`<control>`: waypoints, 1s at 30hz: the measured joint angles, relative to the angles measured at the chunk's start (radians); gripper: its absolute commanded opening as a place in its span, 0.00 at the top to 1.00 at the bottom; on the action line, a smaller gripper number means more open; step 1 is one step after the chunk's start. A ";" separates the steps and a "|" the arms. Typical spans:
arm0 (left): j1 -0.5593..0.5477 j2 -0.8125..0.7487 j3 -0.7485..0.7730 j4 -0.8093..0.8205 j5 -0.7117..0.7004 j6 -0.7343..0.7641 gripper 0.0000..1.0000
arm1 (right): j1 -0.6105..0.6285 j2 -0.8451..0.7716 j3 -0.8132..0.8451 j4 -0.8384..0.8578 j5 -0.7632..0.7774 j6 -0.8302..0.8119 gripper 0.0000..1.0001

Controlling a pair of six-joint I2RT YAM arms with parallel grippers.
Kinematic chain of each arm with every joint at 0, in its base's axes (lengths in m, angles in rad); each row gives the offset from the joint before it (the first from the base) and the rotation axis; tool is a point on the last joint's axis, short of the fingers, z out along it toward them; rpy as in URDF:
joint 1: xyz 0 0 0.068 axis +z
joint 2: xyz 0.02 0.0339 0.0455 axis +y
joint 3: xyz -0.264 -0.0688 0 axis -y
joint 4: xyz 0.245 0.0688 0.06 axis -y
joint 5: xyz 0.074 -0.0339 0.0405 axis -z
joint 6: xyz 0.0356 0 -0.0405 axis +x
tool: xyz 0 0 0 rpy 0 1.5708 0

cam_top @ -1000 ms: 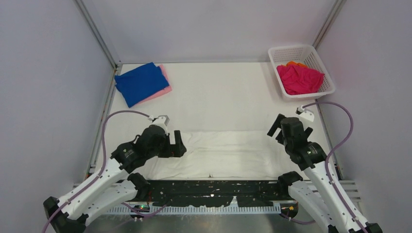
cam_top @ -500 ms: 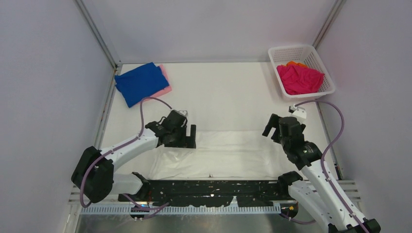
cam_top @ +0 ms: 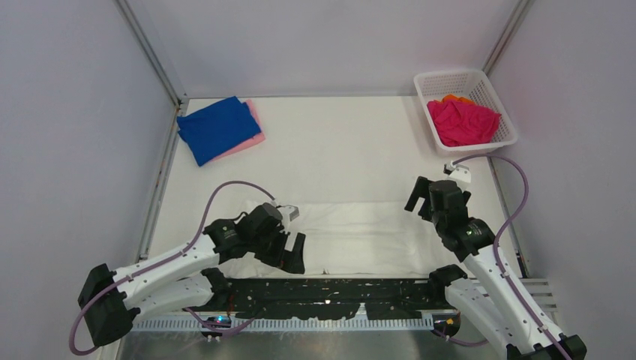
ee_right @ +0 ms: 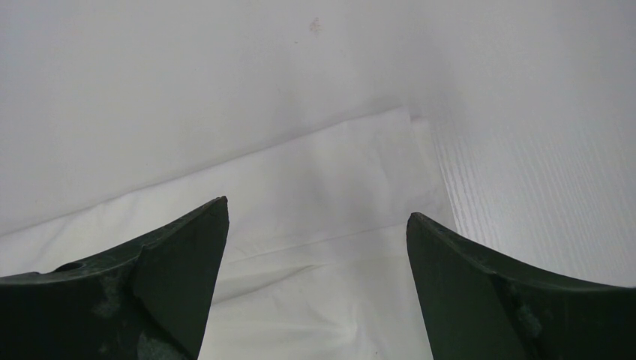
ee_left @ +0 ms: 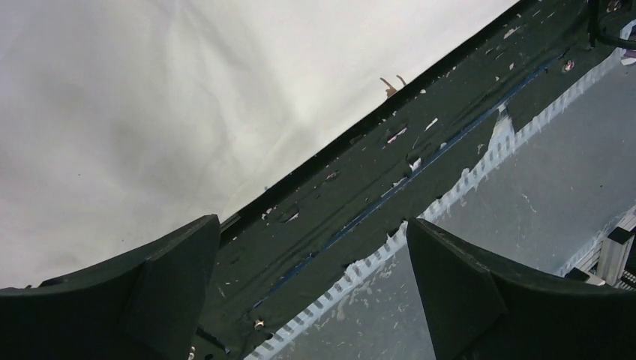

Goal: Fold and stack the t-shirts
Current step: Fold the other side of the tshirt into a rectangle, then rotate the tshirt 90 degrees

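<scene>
A white t-shirt [cam_top: 360,236] lies spread flat near the table's front edge; it also shows in the left wrist view [ee_left: 135,120] and in the right wrist view [ee_right: 315,217]. A folded royal blue t-shirt [cam_top: 217,127] lies on a folded pale pink t-shirt [cam_top: 255,131] at the back left. A magenta t-shirt [cam_top: 461,122] and an orange t-shirt [cam_top: 455,98] lie in the basket. My left gripper [cam_top: 294,256] is open and empty over the white shirt's near left edge [ee_left: 311,277]. My right gripper [cam_top: 420,199] is open and empty above the shirt's far right corner [ee_right: 315,277].
A white mesh basket [cam_top: 495,97] stands at the back right. A black strip [cam_top: 330,292] with a toothed white edge [ee_left: 450,195] runs along the table's front edge. Grey walls enclose the table on three sides.
My left gripper has swung from the shirt's left side out toward the far edge, then back to the near edge. My right gripper has moved slightly back and left.
</scene>
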 measured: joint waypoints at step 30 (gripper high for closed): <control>0.544 0.711 0.300 0.343 0.169 -0.272 0.00 | 0.000 0.415 -0.061 0.297 -0.505 -0.048 0.05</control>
